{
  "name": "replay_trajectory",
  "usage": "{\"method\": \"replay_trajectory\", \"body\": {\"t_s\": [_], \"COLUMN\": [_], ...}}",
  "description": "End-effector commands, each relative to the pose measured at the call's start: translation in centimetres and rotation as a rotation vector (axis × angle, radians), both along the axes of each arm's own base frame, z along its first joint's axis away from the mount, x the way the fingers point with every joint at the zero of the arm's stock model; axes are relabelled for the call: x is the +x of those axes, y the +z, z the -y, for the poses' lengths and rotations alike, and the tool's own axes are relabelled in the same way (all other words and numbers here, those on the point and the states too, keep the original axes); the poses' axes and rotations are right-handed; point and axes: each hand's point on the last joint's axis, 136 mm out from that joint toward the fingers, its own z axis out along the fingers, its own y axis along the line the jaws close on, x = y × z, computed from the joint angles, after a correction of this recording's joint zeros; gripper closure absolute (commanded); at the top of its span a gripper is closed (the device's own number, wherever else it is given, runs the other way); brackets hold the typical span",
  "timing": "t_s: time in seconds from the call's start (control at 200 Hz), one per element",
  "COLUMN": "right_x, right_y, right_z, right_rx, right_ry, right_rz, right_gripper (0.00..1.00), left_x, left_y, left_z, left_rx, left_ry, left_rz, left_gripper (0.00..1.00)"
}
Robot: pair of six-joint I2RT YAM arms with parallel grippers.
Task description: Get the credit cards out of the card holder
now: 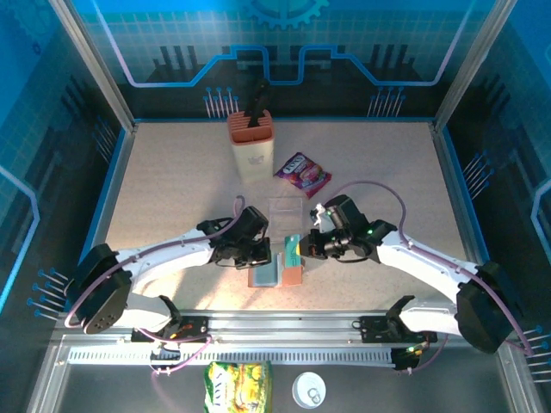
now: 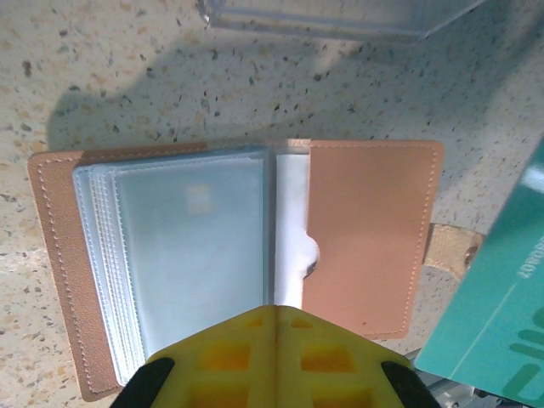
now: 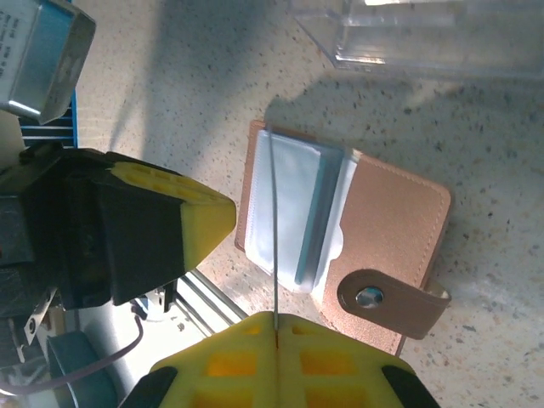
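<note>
- Credit card (image 3: 274, 212): one teal card is pinched upright in the right gripper (image 3: 276, 327). It is seen edge-on as a thin line above the open card holder (image 3: 340, 238) and is free of the sleeves.
- The card holder lies opened flat on the table (image 1: 172, 189) between the two grippers. Its stack of pale clear sleeves is on one half, the leather flap and snap tab on the other. Whether more cards sit in the sleeves cannot be told; they look cloudy and mostly blank.
- Right gripper: the jaws are closed tight on the card's lower edge.
- Left gripper (image 2: 276, 323): the yellow pads meet with no gap above the holder's near edge, by the spine. It is clear of the holder and holds nothing.
- Step in hand, as I judge it: one card is drawn out and has yet to be set aside.
- The next move calls for carrying the card clear of the holder and laying it on bare table. The clear box (image 1: 284, 209) just beyond should be avoided.
</note>
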Motion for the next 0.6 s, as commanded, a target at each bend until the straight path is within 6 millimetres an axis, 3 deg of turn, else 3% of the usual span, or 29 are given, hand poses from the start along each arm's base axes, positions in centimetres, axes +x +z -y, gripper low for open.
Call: {"method": "replay_trajectory", "body": {"t_s": [0.0,0.095,0.12,0.28,0.46,0.595], "right_x": [0.4,0.6,1.2,2.4,5.6,7.2], "right_y": [1.5,1.6,2.5,2.3,2.3,2.8], "right_z": [0.8,1.3,1.1,2.1,3.3,2.7], "right_rx": [-0.052,-0.121,-0.126,-0.276,-0.493,-0.550], "right_ry": [0.062,0.123,0.142,0.307,0.507,0.711], "right_rz": [0.068,0.122,0.163,0.312,0.499,0.599], "right_gripper": [0.96,0.97,0.96,1.00,1.00,1.00], "left_x": [0.1,0.0,0.0,-0.4,-0.7,-1.1], "left_y": [0.8,0.7,0.7,0.1,-0.4,-0.7], "left_z": [-0.9,-1.1,-1.2,-1.8,-2.6,-3.4], "left_rx": [0.027,0.028,0.030,0.047,0.077,0.103], "left_ry": [0.006,0.007,0.009,0.016,0.019,0.024], "left_rz": [0.018,0.017,0.017,0.010,0.006,0.004], "left_gripper": [1.00,1.00,1.00,1.00,1.00,1.00]}}
